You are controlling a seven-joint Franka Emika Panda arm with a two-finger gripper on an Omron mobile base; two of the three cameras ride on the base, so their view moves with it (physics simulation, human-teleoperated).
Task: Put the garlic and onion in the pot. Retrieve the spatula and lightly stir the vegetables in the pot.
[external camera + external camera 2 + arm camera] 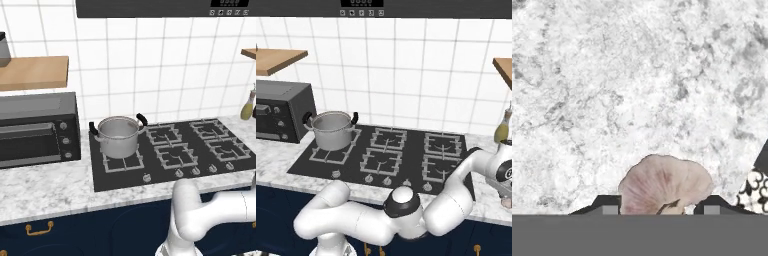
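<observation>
Robot arm reaching far right, down to the stone counter, with a pale garlic between its fingers.

One long marble counter holds one black stove and one dark toaster oven. The arm bends across the front and blocks part of the stove edge. One shiny pot sits on the back left burner, touching nothing else; I cannot see if anything is inside. One yellow-green bottle stands near the right wall, partly cut off. In the hand view, the gripper has its two dark tips on each side of one pinkish-white garlic, very close. I cannot tell if they squeeze it. The garlic bottom is hidden.
</observation>
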